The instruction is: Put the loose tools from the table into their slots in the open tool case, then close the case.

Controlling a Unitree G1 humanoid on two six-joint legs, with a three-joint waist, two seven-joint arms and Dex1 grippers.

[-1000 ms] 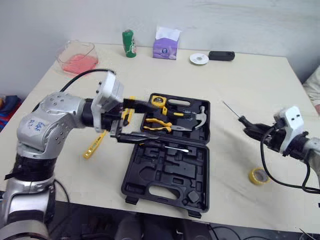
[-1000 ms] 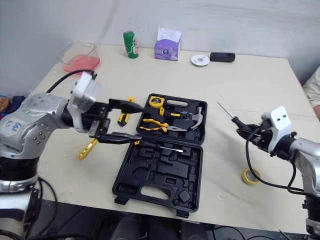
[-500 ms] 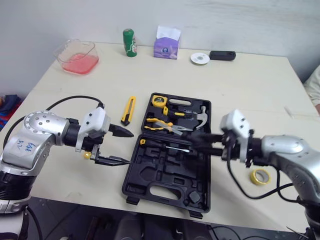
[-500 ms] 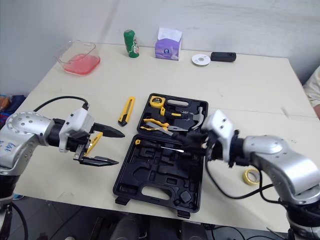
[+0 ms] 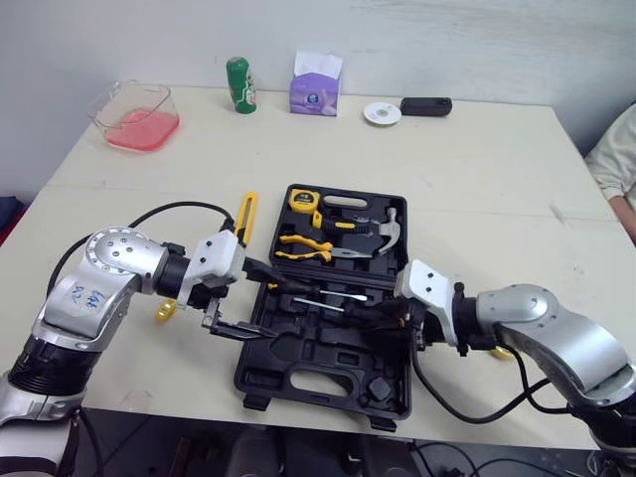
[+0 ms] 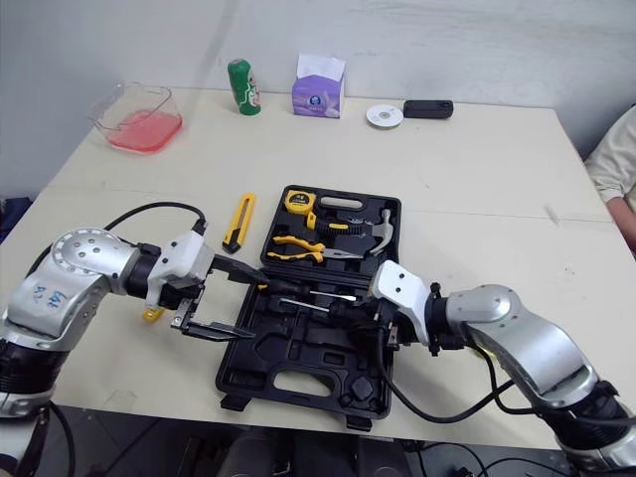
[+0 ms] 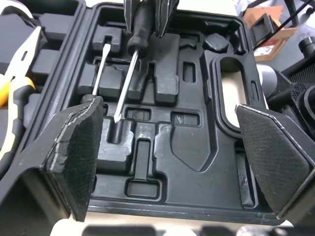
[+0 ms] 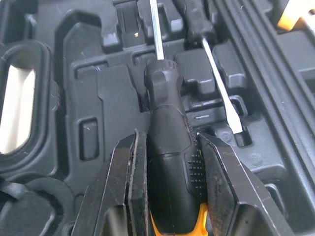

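Black-handled screwdriver (image 8: 165, 123) clenched in right gripper (image 8: 170, 140), over tool case (image 5: 343, 348) tray, shaft pointing 9 o'clock, just beside seated screwdriver (image 7: 101, 64). Left gripper (image 7: 167, 108) spread wide, empty, at tray's 9 o'clock edge.

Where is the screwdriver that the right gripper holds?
In the right wrist view the screwdriver is clamped by its handle in the right gripper, over the near half of the case, alongside a second screwdriver lying there.
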